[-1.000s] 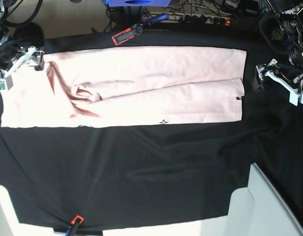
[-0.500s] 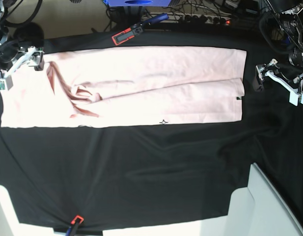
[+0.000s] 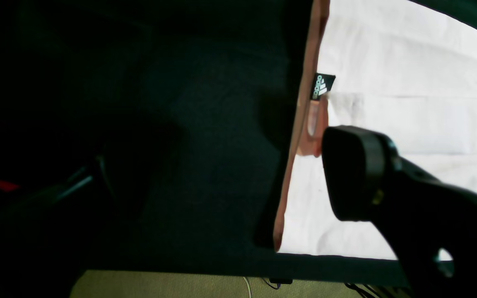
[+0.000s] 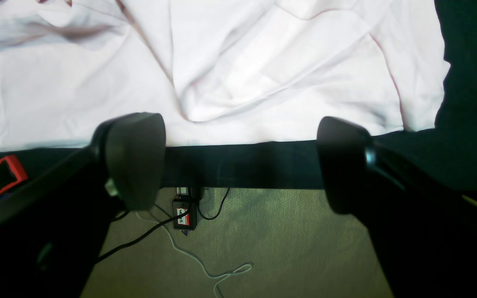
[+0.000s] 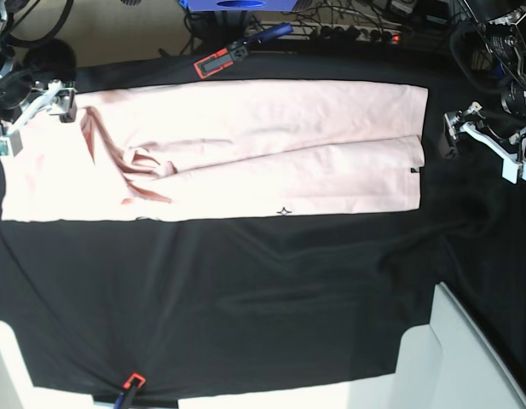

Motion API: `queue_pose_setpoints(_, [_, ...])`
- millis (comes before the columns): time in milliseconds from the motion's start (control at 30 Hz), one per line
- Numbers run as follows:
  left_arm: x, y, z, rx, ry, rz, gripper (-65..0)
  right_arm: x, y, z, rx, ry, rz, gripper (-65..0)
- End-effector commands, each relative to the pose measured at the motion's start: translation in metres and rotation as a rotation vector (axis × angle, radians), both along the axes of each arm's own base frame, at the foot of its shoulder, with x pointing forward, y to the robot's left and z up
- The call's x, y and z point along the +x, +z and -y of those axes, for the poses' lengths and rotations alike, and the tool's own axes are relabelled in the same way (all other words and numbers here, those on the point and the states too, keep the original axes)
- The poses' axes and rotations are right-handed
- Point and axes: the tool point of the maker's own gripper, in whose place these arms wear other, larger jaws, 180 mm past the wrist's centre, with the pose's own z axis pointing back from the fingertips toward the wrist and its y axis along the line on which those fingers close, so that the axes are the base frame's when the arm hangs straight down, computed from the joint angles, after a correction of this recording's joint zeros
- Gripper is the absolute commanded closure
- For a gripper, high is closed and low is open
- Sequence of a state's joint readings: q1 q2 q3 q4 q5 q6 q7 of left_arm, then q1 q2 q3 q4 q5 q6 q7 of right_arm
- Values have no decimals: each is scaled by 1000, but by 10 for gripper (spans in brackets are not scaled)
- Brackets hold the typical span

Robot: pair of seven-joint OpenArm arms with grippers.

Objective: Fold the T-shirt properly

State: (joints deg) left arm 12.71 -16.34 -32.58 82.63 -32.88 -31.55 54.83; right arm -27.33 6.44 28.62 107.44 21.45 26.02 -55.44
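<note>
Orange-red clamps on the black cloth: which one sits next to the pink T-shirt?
The orange-red clamp at the far edge, just beyond the pale pink T-shirt. The orange-red clamp at the near edge lies far from it across bare black cloth.

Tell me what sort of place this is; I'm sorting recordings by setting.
Probably a robotics lab workbench rather than a home: a black table cloth is fixed with an orange-and-black clamp, a power strip with tangled cables lies behind, and a pale pink cotton T-shirt is spread out.
</note>
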Motion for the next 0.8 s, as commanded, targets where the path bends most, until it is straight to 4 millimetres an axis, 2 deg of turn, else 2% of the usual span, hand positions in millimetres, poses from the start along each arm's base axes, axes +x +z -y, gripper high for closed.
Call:
queue_pose_setpoints(0, [9, 13, -7, 21, -4, 42, -630, 6, 9, 5, -15, 4, 33, -541])
queue_pose_setpoints(767, [10, 13, -7, 21, -4, 43, -630, 10, 10, 4, -13, 2, 43, -541])
